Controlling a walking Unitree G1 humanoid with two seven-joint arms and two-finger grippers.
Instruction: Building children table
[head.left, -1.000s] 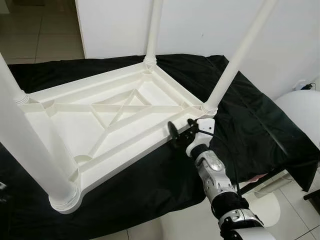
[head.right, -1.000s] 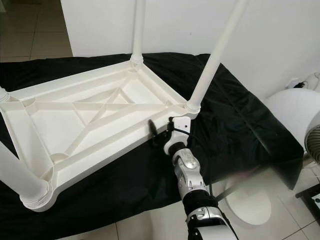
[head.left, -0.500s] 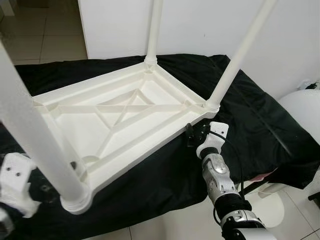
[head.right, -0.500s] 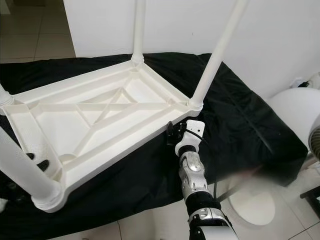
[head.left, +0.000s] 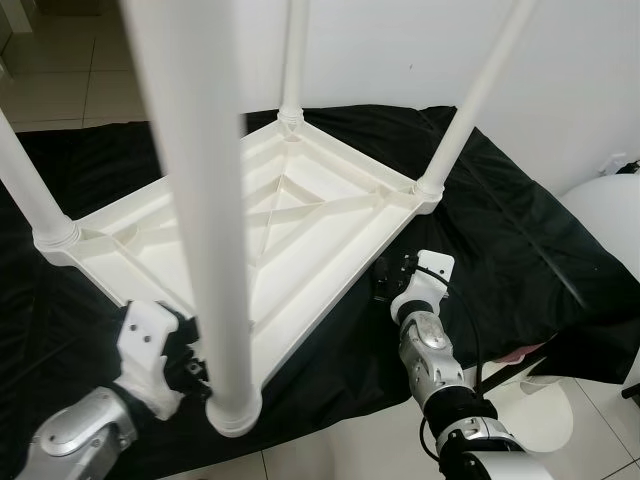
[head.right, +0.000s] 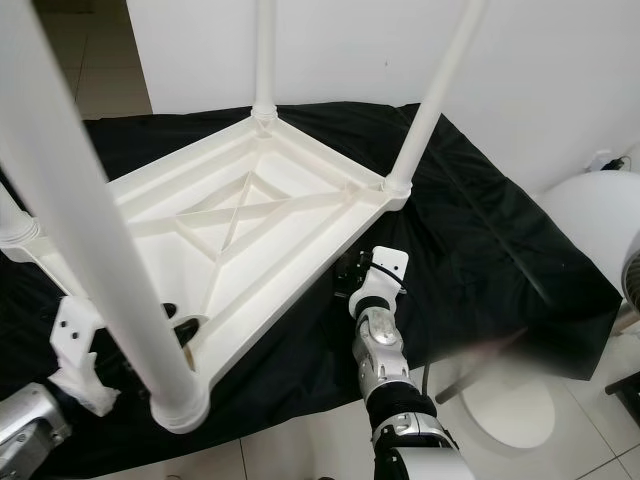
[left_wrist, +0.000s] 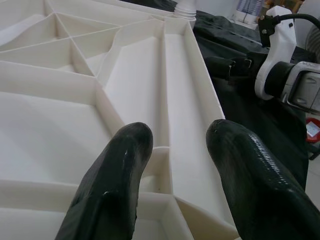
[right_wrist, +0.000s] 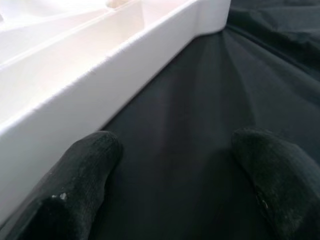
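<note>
A white plastic children's table (head.left: 300, 210) lies upside down on a black cloth (head.left: 500, 240), its legs pointing up. The nearest leg (head.left: 200, 200) rises at the front corner. My left gripper (left_wrist: 177, 150) is at that corner, open, with its fingers (left_wrist: 117, 170) over the ribbed underside. My right gripper (right_wrist: 175, 160) is open and low over the cloth, just beside the table's right long edge (right_wrist: 100, 70), one finger (right_wrist: 85, 165) close to the white wall. In the left eye view the right gripper (head.left: 383, 280) sits below the right-hand leg (head.left: 480, 90).
The cloth-covered surface ends close in front of me, with tiled floor (head.left: 330, 455) below. A white rounded object (head.left: 610, 210) and a round white base (head.left: 550, 400) stand at the right. A white wall (head.left: 400, 50) is behind the table.
The table has swung round, its front corner now nearer the middle. My left arm has come up to that corner. My right gripper has drawn back from the rim to the cloth beside it.
</note>
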